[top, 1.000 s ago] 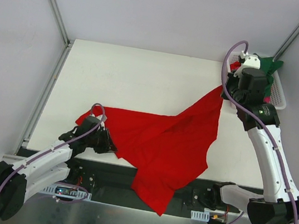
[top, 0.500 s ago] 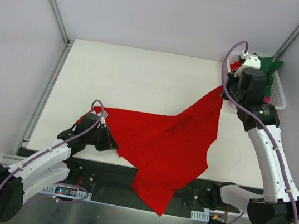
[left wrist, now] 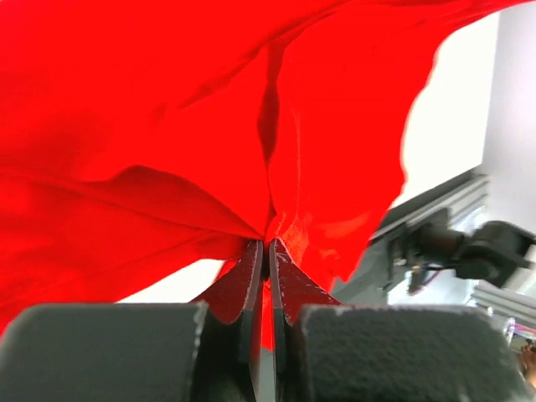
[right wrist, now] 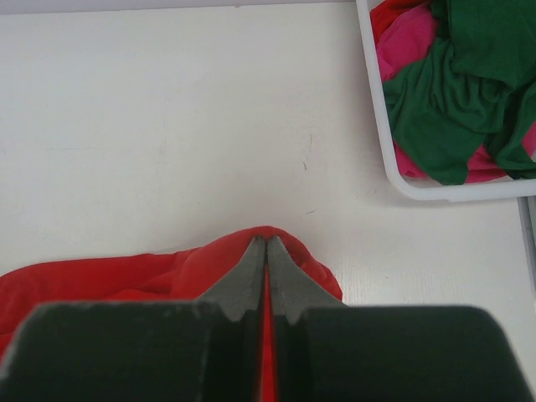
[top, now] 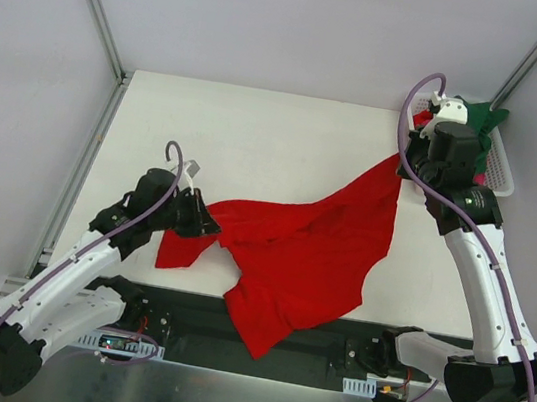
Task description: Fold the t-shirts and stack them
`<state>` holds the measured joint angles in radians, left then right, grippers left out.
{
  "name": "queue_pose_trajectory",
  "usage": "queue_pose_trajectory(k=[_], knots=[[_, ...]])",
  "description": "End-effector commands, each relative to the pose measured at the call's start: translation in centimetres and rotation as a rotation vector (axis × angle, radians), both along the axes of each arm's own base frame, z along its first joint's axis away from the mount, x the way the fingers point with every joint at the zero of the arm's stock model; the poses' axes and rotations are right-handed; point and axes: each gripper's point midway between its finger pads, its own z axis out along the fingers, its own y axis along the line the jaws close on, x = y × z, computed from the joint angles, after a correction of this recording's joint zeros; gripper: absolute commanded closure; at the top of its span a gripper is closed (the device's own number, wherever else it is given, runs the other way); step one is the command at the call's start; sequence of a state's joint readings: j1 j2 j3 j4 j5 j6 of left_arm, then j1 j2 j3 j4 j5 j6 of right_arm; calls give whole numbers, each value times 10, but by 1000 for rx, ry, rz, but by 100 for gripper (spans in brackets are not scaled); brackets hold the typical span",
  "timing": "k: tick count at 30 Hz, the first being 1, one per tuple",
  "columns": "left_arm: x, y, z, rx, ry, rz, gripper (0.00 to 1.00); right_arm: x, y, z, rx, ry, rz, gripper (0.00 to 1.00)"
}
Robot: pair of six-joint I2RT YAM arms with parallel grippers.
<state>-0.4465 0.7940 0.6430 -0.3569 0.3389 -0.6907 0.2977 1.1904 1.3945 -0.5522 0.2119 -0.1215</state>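
The bright red t-shirt (top: 311, 253) is stretched across the table between both grippers, and its lower part hangs over the front edge. My left gripper (top: 207, 220) is shut on the shirt's left edge; the left wrist view shows cloth (left wrist: 167, 126) bunched at the fingertips (left wrist: 268, 243). At the far right, my right gripper (top: 403, 166) is shut on a fold of the same shirt (right wrist: 126, 272), its tips (right wrist: 266, 240) pinching the cloth well above the table. A dark green t-shirt (right wrist: 452, 92) and a magenta-pink t-shirt (right wrist: 406, 42) lie crumpled in the basket.
The white slotted basket (top: 503, 175) stands at the table's back right corner, right behind the right wrist; its rim (right wrist: 394, 180) is close to the gripper. Metal frame posts rise at both back corners. The black rail with the arm bases runs along the front edge.
The left gripper has shut on the shirt's left edge and risen toward the back. The cloth has been drawn up and back, so less hangs over the front edge. The right arm has stayed still.
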Motion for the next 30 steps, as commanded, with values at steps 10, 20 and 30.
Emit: queue_pose_trajectory(k=[10,20,30], knots=[[-77,12,-131,74,333,-81,96,1,2,15,18,-51,6,99],[-69,11,-124,73,302,-69,65,3,4,12,19,-43,11,99],[-70,8,-119,51,292,-78,75,2,3,10,20,-40,8,99]])
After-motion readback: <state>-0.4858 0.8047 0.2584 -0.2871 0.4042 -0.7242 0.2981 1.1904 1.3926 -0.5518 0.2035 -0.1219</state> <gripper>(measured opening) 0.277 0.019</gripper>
